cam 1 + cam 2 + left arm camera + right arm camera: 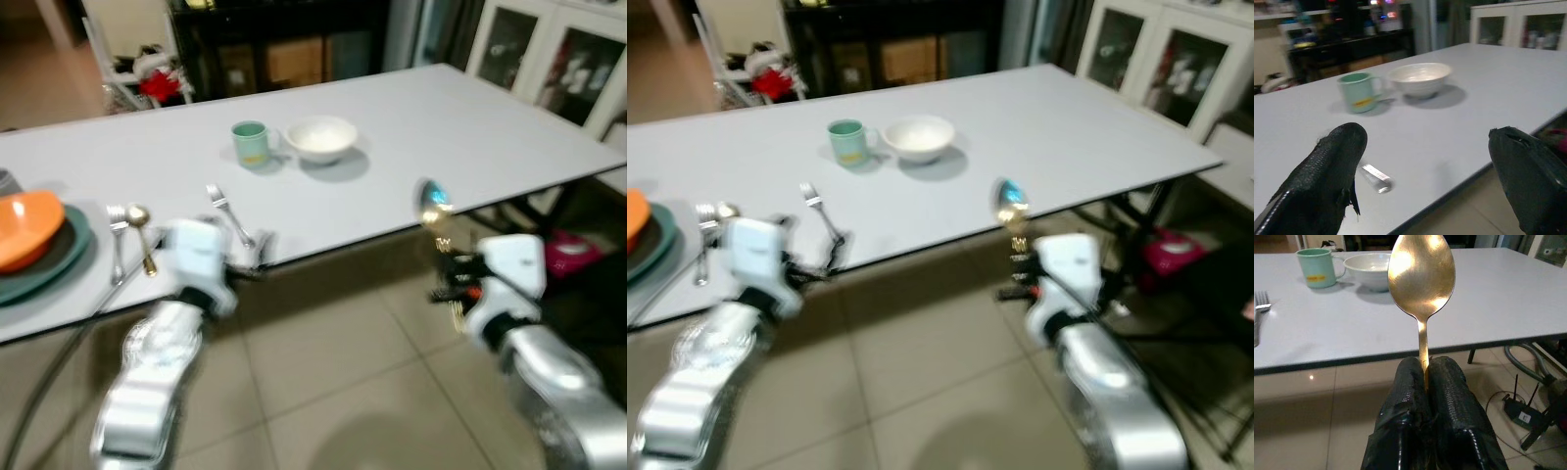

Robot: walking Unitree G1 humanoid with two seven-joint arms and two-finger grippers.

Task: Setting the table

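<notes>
Right gripper (1422, 382), lower right of the head views just off the table (470, 127) edge, is clamped on a gold spoon (1421, 271) held upright, bowl uppermost. Left gripper (1425, 161), lower left, reaches over the near table edge with fingers (1327, 171) wide apart beside a fork (229, 215). The head view adds an orange bowl (24, 227) on a green plate (59, 259) at far left with a fork and spoon (140, 230) beside it; both wrist views show the mug (1357, 91) beside the white bowl (1420, 78) mid-table.

Your orange bowl (27, 227) cut off at the edge, cabinet (549, 54) contents blurred (glass doors), spoon (1421, 279) handle hidden between fingers (1406, 396).
</notes>
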